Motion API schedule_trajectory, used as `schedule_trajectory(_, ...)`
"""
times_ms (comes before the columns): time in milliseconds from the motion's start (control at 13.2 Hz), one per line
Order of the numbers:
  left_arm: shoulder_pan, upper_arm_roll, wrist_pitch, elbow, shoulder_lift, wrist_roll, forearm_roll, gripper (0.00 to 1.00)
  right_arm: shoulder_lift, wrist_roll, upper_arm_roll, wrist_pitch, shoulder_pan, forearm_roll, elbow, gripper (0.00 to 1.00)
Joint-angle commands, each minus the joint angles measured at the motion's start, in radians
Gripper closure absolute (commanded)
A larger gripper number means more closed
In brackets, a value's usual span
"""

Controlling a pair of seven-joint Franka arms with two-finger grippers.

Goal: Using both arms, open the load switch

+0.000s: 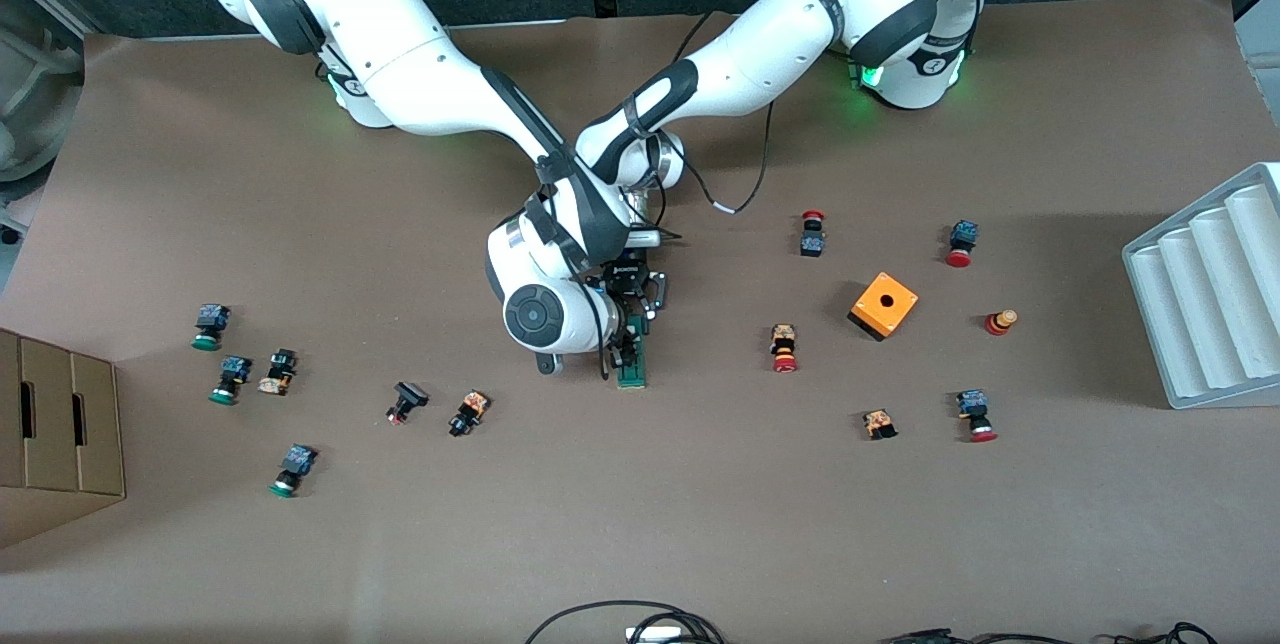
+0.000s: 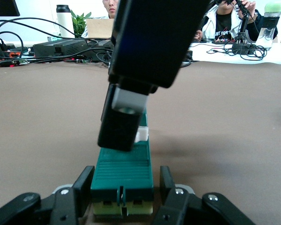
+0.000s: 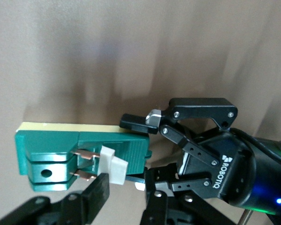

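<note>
The load switch [image 1: 633,372] lies flat at the table's middle, a dark-green ribbed block [image 2: 124,164] on a pale base. My left gripper [image 1: 640,314] is shut on one end of its body, fingers [image 2: 84,187] against both sides [image 3: 51,150]. My right gripper [image 3: 124,187] comes down from above over the other end, near the white end piece [image 3: 114,168]. That piece stands lifted off the body with two copper blades bared. It sits at the right gripper's fingertips, against one finger [image 2: 122,129].
Small push buttons lie scattered toward both ends of the table. An orange cube [image 1: 883,305] with a hole sits toward the left arm's end, a white ridged tray [image 1: 1210,294] past it. A cardboard box [image 1: 55,424] stands at the right arm's end.
</note>
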Motion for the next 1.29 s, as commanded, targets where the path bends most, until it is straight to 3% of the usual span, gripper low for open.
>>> schedule_trajectory(0,-0.016,0.012,-0.014,0.01,0.004,-0.013,0.014,0.36,-0.048,-0.002,0.002,-0.006,-0.009,-0.03,-0.01,0.44)
schedule_trajectory(76,-0.016,0.012,-0.014,0.01,0.004,-0.013,0.014,0.36,-0.066,-0.004,0.002,-0.022,-0.01,-0.059,-0.009,0.13)
schedule_trajectory(228,-0.016,0.012,-0.014,0.01,0.004,-0.013,0.014,0.36,-0.115,-0.06,0.0,-0.048,-0.036,-0.083,-0.001,0.0)
schedule_trajectory(455,-0.016,0.012,-0.014,0.01,0.001,-0.01,0.014,0.3,-0.216,-0.291,0.0,-0.106,-0.105,-0.083,-0.004,0.0)
schedule_trajectory(531,-0.017,0.012,-0.014,0.011,-0.004,-0.007,0.011,0.03,-0.253,-0.414,-0.001,-0.143,-0.127,-0.09,-0.009,0.0)
schedule_trajectory(607,-0.016,0.012,-0.014,0.011,-0.004,-0.006,0.011,0.0,-0.291,-0.535,-0.003,-0.185,-0.148,-0.107,-0.015,0.0)
schedule_trajectory(910,-0.013,0.01,-0.003,0.011,-0.01,0.015,0.005,0.0,-0.428,-0.877,-0.002,-0.366,-0.289,-0.149,-0.03,0.0)
schedule_trajectory(1214,-0.005,-0.005,0.02,0.013,-0.04,0.099,-0.067,0.0,-0.555,-1.212,0.006,-0.502,-0.4,-0.291,-0.073,0.0)
